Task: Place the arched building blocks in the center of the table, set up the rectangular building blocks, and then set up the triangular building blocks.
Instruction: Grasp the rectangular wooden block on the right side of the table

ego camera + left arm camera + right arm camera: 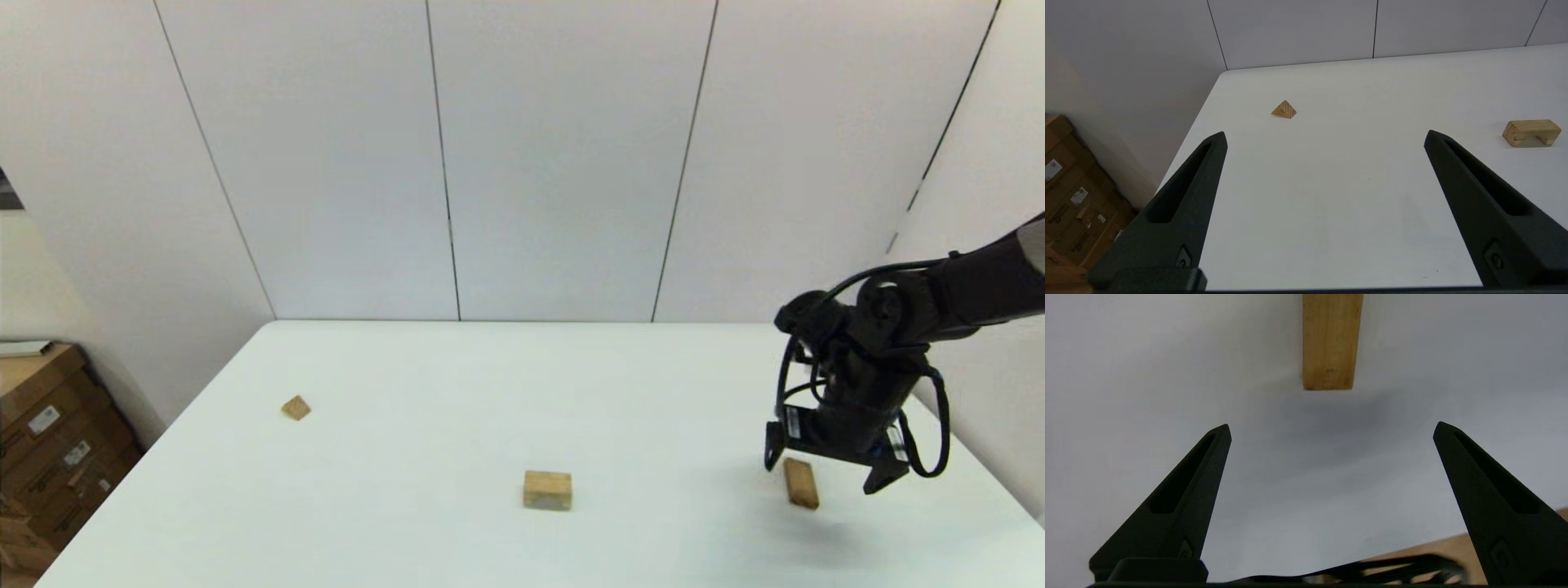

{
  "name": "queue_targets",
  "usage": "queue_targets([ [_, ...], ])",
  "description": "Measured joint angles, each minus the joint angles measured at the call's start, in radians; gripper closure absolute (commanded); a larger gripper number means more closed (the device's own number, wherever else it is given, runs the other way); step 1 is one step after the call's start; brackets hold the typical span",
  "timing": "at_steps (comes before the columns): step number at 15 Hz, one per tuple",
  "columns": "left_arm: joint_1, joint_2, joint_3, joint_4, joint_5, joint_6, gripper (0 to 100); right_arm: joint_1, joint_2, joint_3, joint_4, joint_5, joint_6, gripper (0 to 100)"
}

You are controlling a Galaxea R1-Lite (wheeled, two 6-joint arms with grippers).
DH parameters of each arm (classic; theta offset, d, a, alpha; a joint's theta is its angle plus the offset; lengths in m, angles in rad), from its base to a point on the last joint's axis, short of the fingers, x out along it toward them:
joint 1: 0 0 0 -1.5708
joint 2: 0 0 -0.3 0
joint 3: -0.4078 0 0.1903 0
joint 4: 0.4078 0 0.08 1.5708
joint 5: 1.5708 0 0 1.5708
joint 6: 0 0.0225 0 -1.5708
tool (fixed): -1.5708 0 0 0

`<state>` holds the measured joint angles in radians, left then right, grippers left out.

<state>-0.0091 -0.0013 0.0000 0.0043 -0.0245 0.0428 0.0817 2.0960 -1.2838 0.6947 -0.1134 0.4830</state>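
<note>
Slab [801, 483] lay flat near the right edge of the table [424, 425], directly under my right pincer [824, 474], long axis running away from my wrist and centred in the gap, so I judged a straight descent would straddle it. That pincer hung released, holding nothing. My left pincer [1325, 136], parked and splayed, was far off. The arch block [547, 490] sat mid-table, the wedge [295, 407] far left. White wall panels stood behind.

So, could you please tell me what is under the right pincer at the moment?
The rectangular block lies flat on the white table below the open right pincer, ungrasped. The pincer's body shows just above the block's far end in the head view.
</note>
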Motion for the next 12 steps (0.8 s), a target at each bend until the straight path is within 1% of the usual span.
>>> queue_targets([
  [1, 0.0, 0.0, 0.0, 0.0, 0.0, 0.0, 0, 0.006, 0.022, -0.019, 0.009, 0.0, 0.03, 0],
  [3, 0.0, 0.0, 0.0, 0.0, 0.0, 0.0, 0, 0.001, 0.059, -0.049, 0.01, -0.001, 0.039, 0],
  [9, 0.0, 0.0, 0.0, 0.0, 0.0, 0.0, 0, -0.054, 0.165, -0.15, 0.009, 0.004, 0.026, 0],
  [12, 0.0, 0.0, 0.0, 0.0, 0.0, 0.0, 0, -0.065, 0.201, -0.165, 0.009, 0.011, 0.017, 0],
])
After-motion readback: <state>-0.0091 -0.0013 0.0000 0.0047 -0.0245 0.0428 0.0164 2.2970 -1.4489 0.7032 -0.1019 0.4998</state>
